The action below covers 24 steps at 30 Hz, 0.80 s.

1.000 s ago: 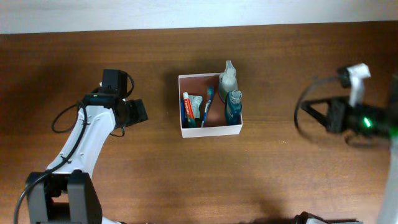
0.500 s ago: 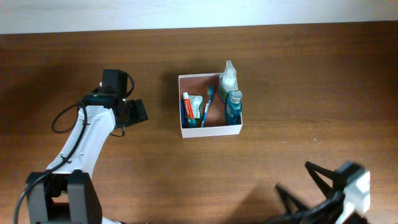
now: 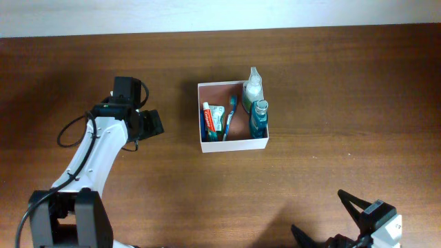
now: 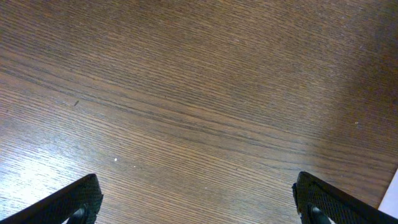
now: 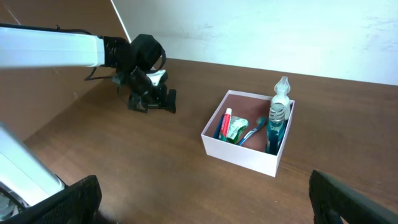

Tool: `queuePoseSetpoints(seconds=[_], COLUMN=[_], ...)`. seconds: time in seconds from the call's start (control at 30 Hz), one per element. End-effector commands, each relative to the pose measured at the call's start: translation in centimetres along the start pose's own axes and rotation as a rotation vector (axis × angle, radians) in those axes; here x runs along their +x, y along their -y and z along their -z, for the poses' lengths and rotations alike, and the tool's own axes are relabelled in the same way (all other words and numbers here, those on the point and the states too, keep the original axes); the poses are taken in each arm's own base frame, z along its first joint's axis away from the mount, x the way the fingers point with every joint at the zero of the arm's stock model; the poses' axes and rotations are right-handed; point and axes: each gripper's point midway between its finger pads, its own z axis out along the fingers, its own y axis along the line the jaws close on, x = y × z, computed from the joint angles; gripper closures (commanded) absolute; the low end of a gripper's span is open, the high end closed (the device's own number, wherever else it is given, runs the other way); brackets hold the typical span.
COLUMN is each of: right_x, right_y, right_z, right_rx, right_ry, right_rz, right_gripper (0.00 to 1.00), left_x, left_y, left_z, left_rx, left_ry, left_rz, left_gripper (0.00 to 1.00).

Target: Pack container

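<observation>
Two hands are showing, both spread wide and both gripping nothing; the left hand (image 4: 199, 204) is hovering over bare tabletop (image 4: 186, 93) off the container's left side as the overhead view gives it, near but not touching it; its dark fingertips (image 4: 74, 199) are sitting in opposite lower corners of the left wrist view, with only wood grain lying between them. The right hand (image 5: 205, 199) is hanging well apart from the container, off its front right corner at the bottom edge of the overhead view; its fingers are likewise standing far apart, touching nothing.

The container (image 3: 234, 145) is resting flat on the tabletop, open top up, white walls outside and pinkish-brown inside; along its right wall a blue bottle (image 3: 258, 118) and a pale spray bottle (image 3: 253, 85) are standing upright, one just beside the other; a blue toothbrush (image 3: 230, 116) is leaning across the middle; a red-and-white tube (image 3: 207, 121) and a green-and-white packet (image 3: 218, 118) are lying toward the left wall.

Lettering is running down the tube's red band, and it reads Colgate; no bottle label is coming through legibly.
</observation>
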Motion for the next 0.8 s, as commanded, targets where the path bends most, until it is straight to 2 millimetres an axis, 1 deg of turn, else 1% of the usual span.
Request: queuePoseSetpoints(seconds=[0.0, 0.3, 0.47, 0.57, 0.7, 0.77], right_x=[-0.1, -0.2, 0.0, -1.0, -3.1, -3.8], right_y=[-0.3, -0.2, 1.3, 1.6, 1.6, 1.6], right_z=[0.1, 0.1, 0.1, -0.1, 0.0, -0.1], right_rx=[0.000, 0.003, 0.081, 0.062, 0.014, -0.009], right_ry=[0.010, 0.013, -0.008, 0.025, 0.118, 0.167], right_rz=[0.002, 0.009, 0.028, 0.080, 0.262, 0.346], right_gripper=[0.01, 0.02, 0.02, 0.02, 0.02, 0.02], left_x=[0.0, 0.0, 0.0, 0.0, 0.0, 0.0], left_y=[-0.2, -0.2, -0.2, -0.2, -0.2, -0.2], left_z=[-0.3, -0.3, -0.3, -0.3, -0.3, -0.3], left_rx=[-0.010, -0.010, -0.010, -0.010, -0.010, -0.010], left_ry=[-0.005, -0.005, -0.005, -0.005, -0.005, -0.005], left_rz=[0.003, 0.003, 0.003, 0.003, 0.003, 0.003], left_gripper=[0.01, 0.01, 0.01, 0.01, 0.01, 0.01])
